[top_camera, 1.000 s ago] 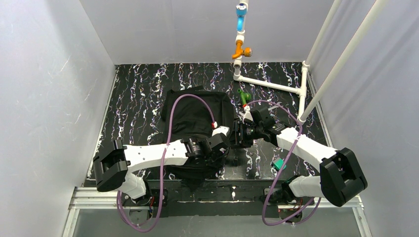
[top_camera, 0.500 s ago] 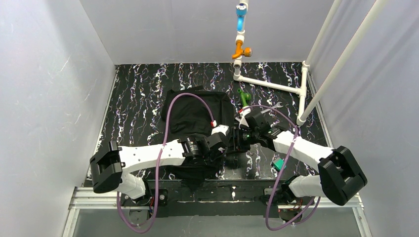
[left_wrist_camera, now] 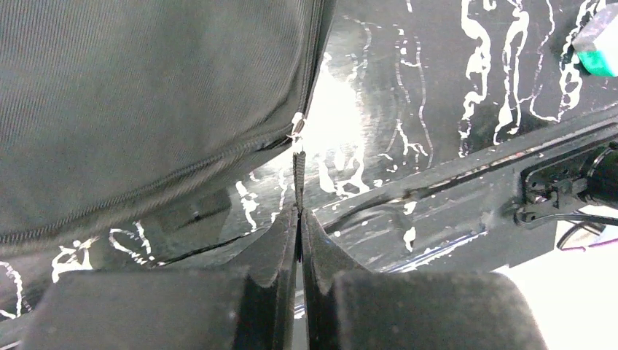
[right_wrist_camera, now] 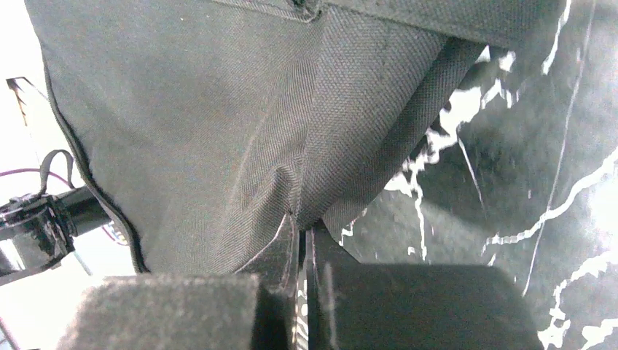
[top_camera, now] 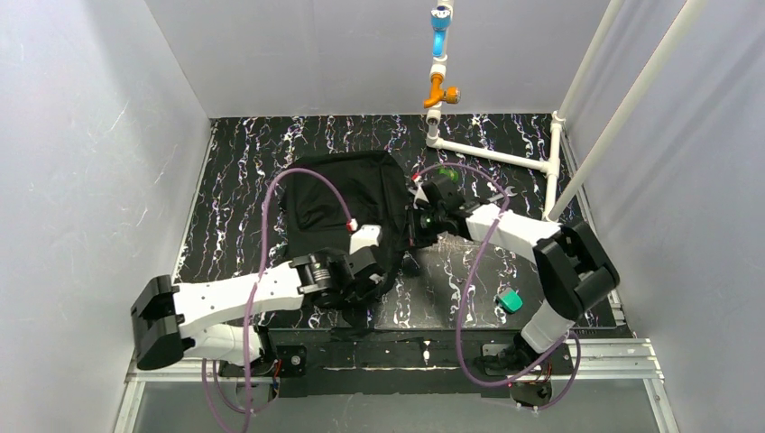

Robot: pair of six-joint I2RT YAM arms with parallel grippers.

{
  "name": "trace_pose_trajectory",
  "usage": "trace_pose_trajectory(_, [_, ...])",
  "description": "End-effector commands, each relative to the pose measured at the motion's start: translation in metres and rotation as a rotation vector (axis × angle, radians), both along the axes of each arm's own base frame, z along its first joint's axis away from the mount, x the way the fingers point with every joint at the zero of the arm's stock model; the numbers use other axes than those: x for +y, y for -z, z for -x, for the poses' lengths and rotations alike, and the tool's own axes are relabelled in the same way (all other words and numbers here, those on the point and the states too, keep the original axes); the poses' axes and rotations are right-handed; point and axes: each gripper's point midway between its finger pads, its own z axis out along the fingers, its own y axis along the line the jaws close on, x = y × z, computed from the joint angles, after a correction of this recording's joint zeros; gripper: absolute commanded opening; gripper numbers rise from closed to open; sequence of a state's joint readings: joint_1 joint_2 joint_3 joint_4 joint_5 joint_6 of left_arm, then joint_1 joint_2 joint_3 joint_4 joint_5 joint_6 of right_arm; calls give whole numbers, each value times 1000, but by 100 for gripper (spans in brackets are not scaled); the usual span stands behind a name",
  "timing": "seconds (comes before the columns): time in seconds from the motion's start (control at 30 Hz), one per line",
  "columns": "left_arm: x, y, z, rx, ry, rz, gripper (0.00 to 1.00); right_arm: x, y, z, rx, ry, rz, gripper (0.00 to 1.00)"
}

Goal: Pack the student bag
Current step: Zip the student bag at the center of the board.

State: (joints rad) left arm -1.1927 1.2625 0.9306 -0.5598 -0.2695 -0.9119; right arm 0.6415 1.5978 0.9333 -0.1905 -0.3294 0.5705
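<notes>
Green plastic marks the nearest loose thing: a small block (top_camera: 511, 300) is seen on the black marbled table (top_camera: 244, 171), near the front edge and well apart from the bag (top_camera: 338, 203). Just beyond it, the left fingers (left_wrist_camera: 290, 227) are pressed together on the cord of a zip pull (left_wrist_camera: 298, 171), which is drawn taut from the slider at the bag's near right edge. The bag itself lies in the middle of the table, slightly left of centre, with its near part hidden under the left arm. At its right side, the right fingers (right_wrist_camera: 286, 244) are pinched shut on a fold of the bag's fabric. Past them, a green object (top_camera: 443, 170) is partly hidden behind the right arm, and a white pipe frame (top_camera: 492, 155) stands at the far right corner.

The task is judged to be at an early stage. The bag is held at two points, apparently so that the zip can be worked. Whether the zip is open cannot be told. Nothing is seen inside the bag, so the packing itself appears to be left.
</notes>
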Motion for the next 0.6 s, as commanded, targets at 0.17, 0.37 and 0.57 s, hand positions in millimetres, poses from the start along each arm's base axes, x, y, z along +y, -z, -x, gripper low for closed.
trace_pose_trajectory(0.17, [39,-19,17,-39,17,42,0,-8,-11,-103,-292,-31,194,9])
trace_pose_trajectory(0.37, [-20,-63,-16,-142,116,94,0,-12,-16,-46,-81,35,104,69])
trace_pose_trajectory(0.57, [-60,-66,-17,-112,205,154,0,14,-41,13,99,150,-254,78])
